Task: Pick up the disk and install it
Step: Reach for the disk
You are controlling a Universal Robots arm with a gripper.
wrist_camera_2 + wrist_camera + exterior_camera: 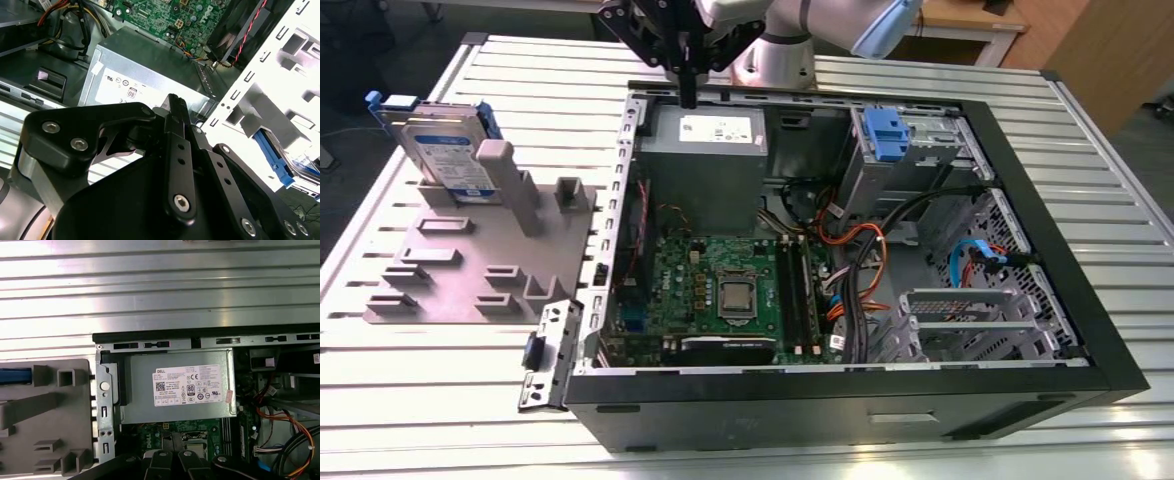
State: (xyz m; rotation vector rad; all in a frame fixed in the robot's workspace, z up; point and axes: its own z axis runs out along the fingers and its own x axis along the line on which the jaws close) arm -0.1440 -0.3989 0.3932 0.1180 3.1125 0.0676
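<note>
The disk (443, 150), silver with a white-and-blue label and a blue carrier frame, stands on edge in a slot of the grey fixture (467, 265) at the exterior view's left, outside the computer case. Its blue edge (15, 376) shows in the first wrist view. My gripper (687, 95) hangs over the case's back rim, above the grey power supply (707, 135), well to the right of the disk. In the second wrist view the black fingers (176, 107) lie pressed together with nothing between them.
The open computer case (854, 385) lies on a ribbed metal table (1067, 130). Inside are the green motherboard (720, 290), orange and black cables (854, 245) and a drive bay with a blue latch (887, 135). The fixture has several upright posts (507, 185).
</note>
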